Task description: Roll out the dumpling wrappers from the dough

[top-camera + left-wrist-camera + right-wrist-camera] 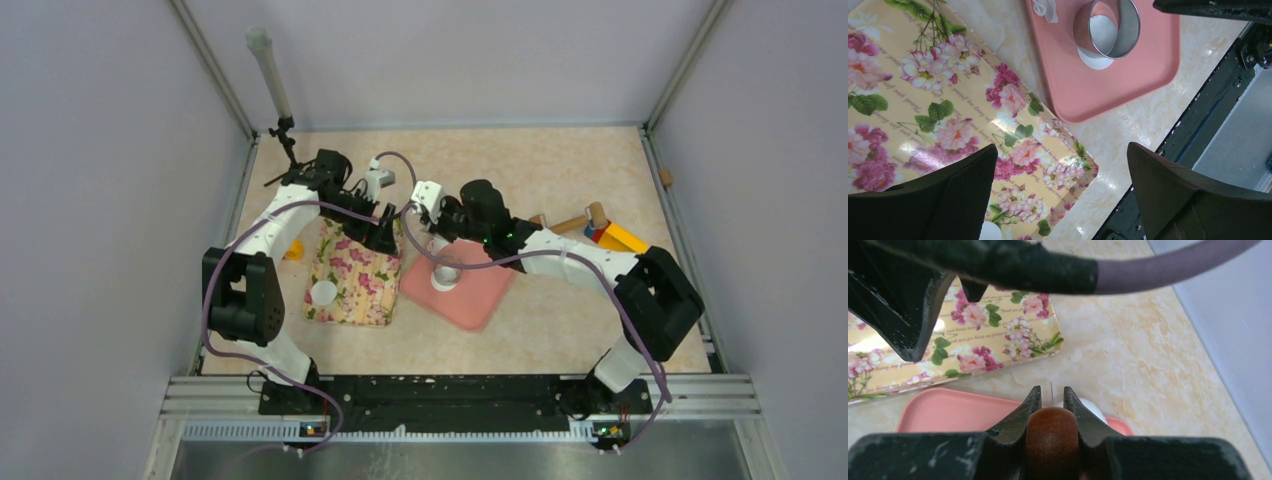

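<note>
The pink board [470, 300] carries a metal ring cutter [447, 272] [1106, 27] that stands on a white round of dough [1095, 60]. A torn white scrap [1045, 7] lies by the board's far edge. One dumpling wrapper [323, 293] [989, 231] rests on the floral tray [355, 275]. My left gripper [385, 235] [1062, 147] hangs open over the tray's corner, nothing between its fingers. My right gripper [442, 228] [1051, 390] is shut on a rounded brown wooden piece [1052, 440] above the board's far end. A white dough lump [1093, 407] shows just past its fingertips.
Wooden pieces and a yellow block [600, 228] lie at the back right. A small orange object [293, 250] sits left of the tray. The left arm's purple cable [1173, 265] crosses above my right gripper. A black rail [440, 390] runs along the near edge, and grey walls enclose the table.
</note>
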Action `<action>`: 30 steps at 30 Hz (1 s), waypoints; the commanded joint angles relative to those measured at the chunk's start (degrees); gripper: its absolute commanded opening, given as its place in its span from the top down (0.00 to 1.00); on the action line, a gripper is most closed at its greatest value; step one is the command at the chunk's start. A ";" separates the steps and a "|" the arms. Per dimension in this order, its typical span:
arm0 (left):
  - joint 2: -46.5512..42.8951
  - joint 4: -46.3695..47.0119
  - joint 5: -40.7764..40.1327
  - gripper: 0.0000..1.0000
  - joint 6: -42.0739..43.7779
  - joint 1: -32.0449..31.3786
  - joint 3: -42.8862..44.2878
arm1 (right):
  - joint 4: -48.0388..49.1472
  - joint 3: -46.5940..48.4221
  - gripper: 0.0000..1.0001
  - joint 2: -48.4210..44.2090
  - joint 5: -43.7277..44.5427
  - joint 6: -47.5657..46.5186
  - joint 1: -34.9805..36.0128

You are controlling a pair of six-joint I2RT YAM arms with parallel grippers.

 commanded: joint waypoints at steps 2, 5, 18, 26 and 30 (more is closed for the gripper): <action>-2.76 1.04 2.12 0.01 1.18 0.35 -0.17 | 1.03 -2.91 1.00 -3.23 6.94 -4.43 -1.87; -2.67 1.09 2.16 0.01 1.19 0.33 -0.10 | 1.12 -4.28 1.00 -3.94 8.77 -5.59 -2.59; -3.03 1.08 2.46 0.01 1.19 0.33 -0.04 | -3.01 -6.53 1.00 -9.93 15.17 -9.03 -3.68; -3.05 1.55 1.82 0.01 0.68 0.07 0.66 | -7.31 -4.32 1.00 -15.92 11.56 -5.51 -4.55; -1.66 2.04 -1.63 0.01 -0.65 -2.18 3.11 | -9.68 -3.31 1.00 -22.29 0.63 2.71 -6.06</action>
